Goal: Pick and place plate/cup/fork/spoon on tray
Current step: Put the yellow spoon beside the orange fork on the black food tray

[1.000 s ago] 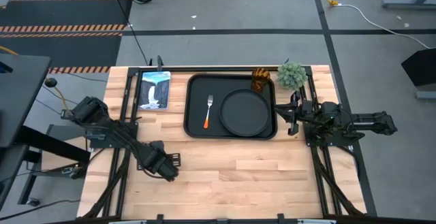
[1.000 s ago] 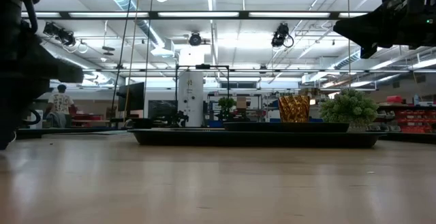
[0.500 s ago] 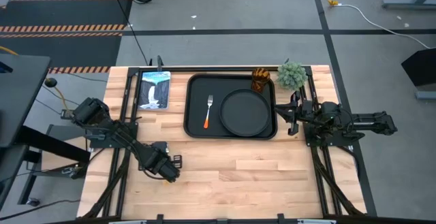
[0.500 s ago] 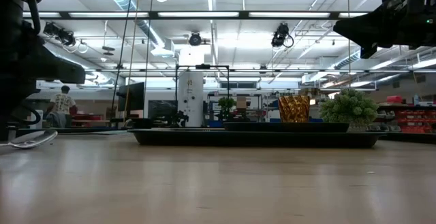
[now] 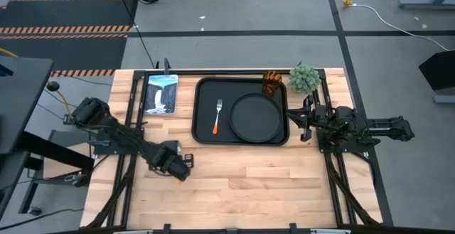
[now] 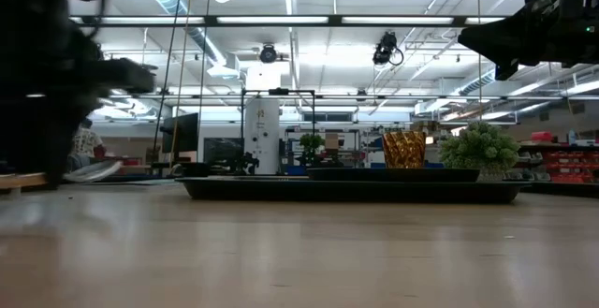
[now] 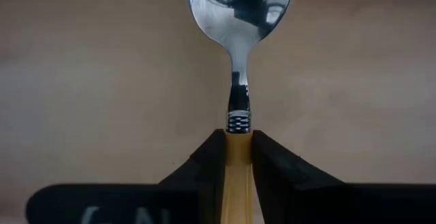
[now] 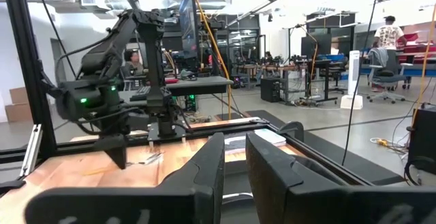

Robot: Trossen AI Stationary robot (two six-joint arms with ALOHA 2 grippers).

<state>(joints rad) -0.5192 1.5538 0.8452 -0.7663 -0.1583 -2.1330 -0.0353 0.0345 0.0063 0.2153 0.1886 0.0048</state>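
Tableware and tray, seen from overhead

The black rectangular tray (image 5: pixel 242 111) with rounded corners sits at the table's far centre. The round matte black plate (image 5: pixel 257 117) lies flat in the tray's right half, and the fork (image 5: pixel 217 116) lies at the plate's 9 o'clock in the left half, silver tines toward 12 o'clock, orange handle toward 6. The translucent amber cup (image 5: pixel 272 82) stands upright just inside the tray's far right corner, at the plate's 12 o'clock. The spoon (image 7: pixel 238 60) is off the tray, well toward 8 o'clock from it, its yellow-orange handle pinched between dark fingers, its shiny oval bowl jutting out above the wood.
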